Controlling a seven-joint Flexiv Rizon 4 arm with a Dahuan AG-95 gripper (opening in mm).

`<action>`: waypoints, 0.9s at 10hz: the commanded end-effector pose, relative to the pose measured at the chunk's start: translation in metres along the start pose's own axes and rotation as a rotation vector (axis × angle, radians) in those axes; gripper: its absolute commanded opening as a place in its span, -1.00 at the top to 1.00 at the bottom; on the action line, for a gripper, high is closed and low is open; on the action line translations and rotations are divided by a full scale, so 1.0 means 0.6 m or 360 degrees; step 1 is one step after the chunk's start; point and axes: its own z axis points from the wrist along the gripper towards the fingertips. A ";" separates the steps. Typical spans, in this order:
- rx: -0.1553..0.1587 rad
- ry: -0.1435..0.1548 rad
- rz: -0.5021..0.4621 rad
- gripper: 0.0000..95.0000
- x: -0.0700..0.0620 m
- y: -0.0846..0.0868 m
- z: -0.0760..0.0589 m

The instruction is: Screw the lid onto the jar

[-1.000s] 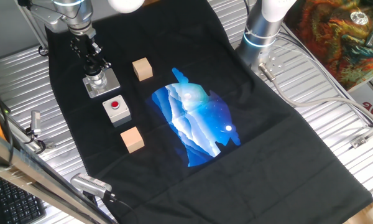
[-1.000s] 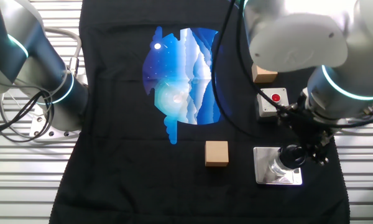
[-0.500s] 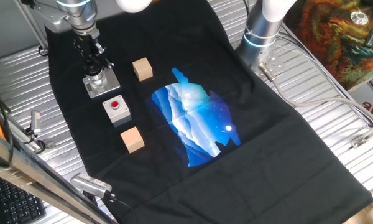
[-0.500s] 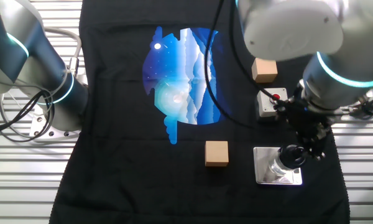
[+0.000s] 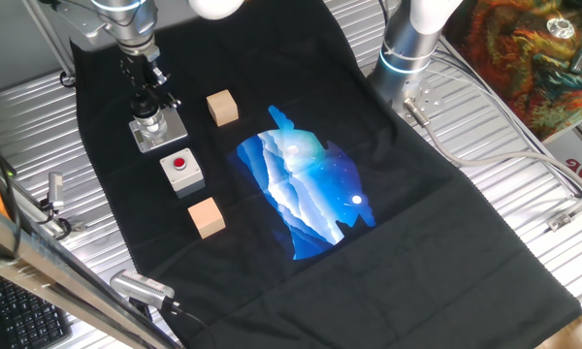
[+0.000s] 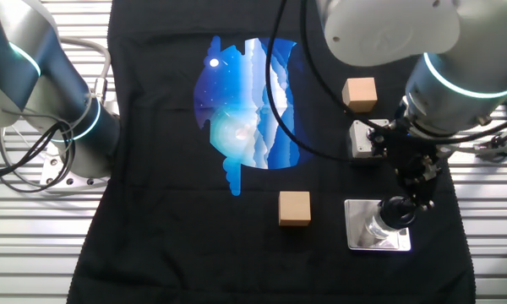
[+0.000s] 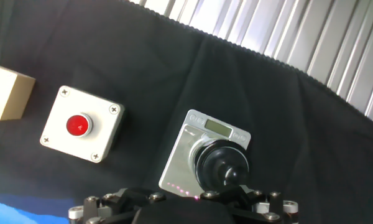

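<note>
In the hand view, a corner of a wooden cube (image 7: 6, 93) is seen at the far left, and beside it lies the grey box (image 7: 82, 132) with its red button (image 7: 78, 125). Further right, the jar (image 7: 221, 167) is found upright on a small silver digital scale (image 7: 206, 134), set on the black cloth (image 7: 298, 130), and the black lid (image 7: 222, 163) is seen sitting on top of it. The gripper (image 7: 227, 186) is placed directly over the lid; its fingers are open, not closed on the lid. In one fixed view the gripper (image 5: 147, 105) is seen over the jar (image 5: 153, 124), with a second wooden cube (image 5: 222, 108) to the right.
</note>
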 end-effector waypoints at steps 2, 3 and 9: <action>-0.0094 -0.0015 0.0219 -1.00 -0.001 0.001 -0.001; -0.0103 -0.0016 0.0227 -1.00 -0.001 0.001 -0.001; -0.0103 -0.0021 0.0247 -0.60 -0.001 0.001 -0.001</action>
